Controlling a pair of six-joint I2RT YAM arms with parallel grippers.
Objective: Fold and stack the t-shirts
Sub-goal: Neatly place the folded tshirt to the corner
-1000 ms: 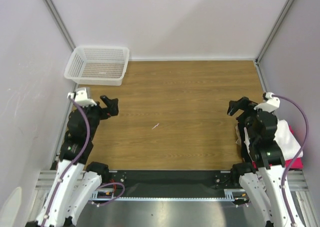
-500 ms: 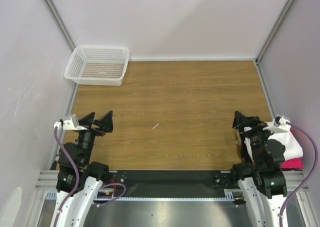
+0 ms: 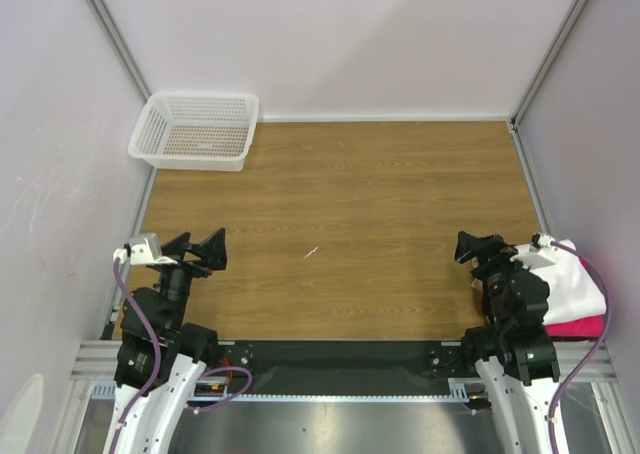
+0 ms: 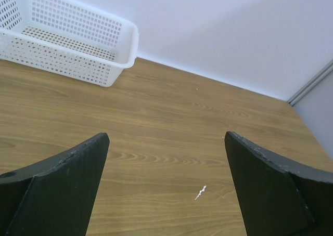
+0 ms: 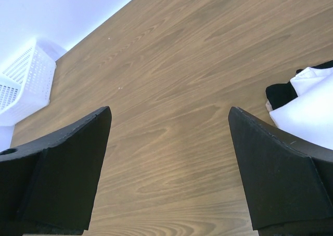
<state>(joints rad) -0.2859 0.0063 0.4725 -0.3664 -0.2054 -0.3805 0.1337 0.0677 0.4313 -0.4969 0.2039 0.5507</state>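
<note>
A pile of t-shirts lies at the table's right edge beside the right arm: a white one (image 3: 578,279) on top and a magenta-pink one (image 3: 586,326) under it. In the right wrist view the white shirt (image 5: 308,111) shows at the right edge, with a bit of black shirt (image 5: 281,94) beside it. My right gripper (image 3: 480,248) is open and empty, just left of the pile; bare wood shows at its middle (image 5: 169,114). My left gripper (image 3: 198,249) is open and empty near the table's left front, with wood showing at its middle (image 4: 166,137).
A white mesh basket (image 3: 195,131) stands at the back left corner and shows in the left wrist view (image 4: 67,38) and the right wrist view (image 5: 26,85). A small white scrap (image 3: 312,252) lies mid-table. Grey walls close the table on three sides.
Both arms have drawn back and down toward the near edge over the last second. In the last half second the right gripper shifted slightly left and the left one barely moved.
</note>
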